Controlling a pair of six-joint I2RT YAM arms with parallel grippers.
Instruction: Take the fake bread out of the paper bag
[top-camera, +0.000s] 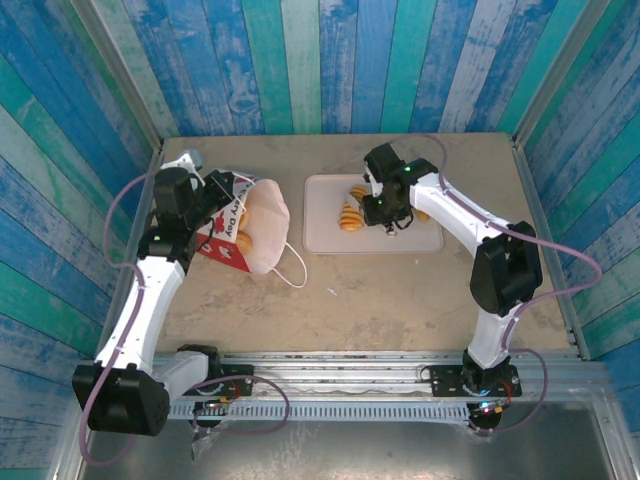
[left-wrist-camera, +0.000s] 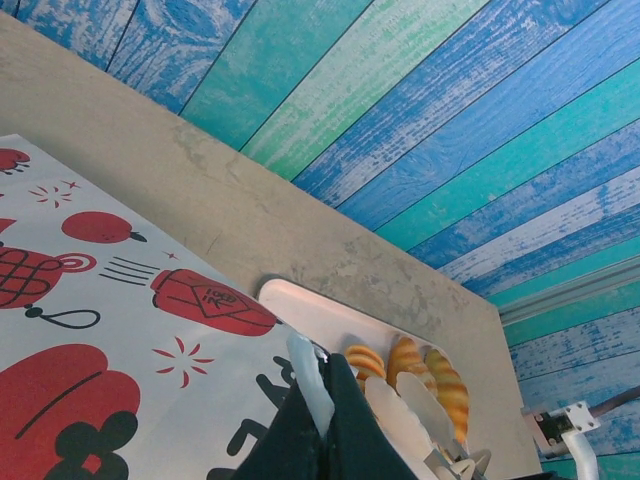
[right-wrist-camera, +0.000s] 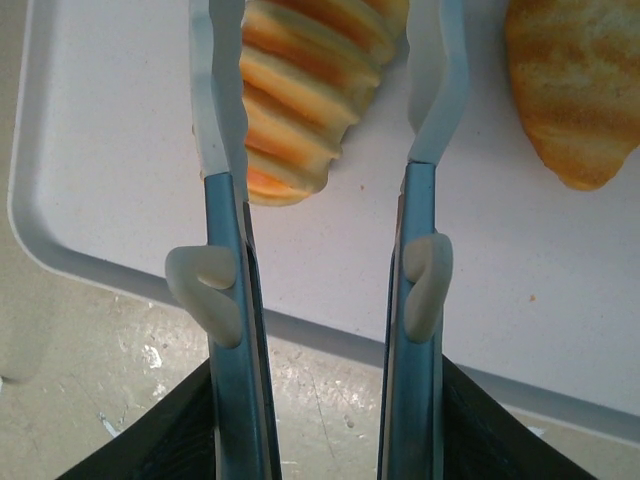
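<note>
The paper bag (top-camera: 262, 222) lies on its side at the left, its white mouth facing right, and a golden piece of fake bread (top-camera: 242, 243) shows inside. My left gripper (top-camera: 220, 192) is shut on the bag's upper edge; in the left wrist view its closed fingertips (left-wrist-camera: 318, 378) pinch the white, red-printed paper (left-wrist-camera: 120, 330). My right gripper (top-camera: 364, 214) hangs open over the pale tray (top-camera: 325, 235). A ridged roll (right-wrist-camera: 300, 100) lies on the tray between its open fingers (right-wrist-camera: 222, 130). Another pastry (right-wrist-camera: 575, 90) lies to its right.
Three pastries (left-wrist-camera: 405, 362) lie side by side on the tray (left-wrist-camera: 300, 305), seen past the bag. A white string handle (top-camera: 295, 270) trails from the bag onto the table. Blue and green plank walls (top-camera: 300, 60) close in the table's back and sides.
</note>
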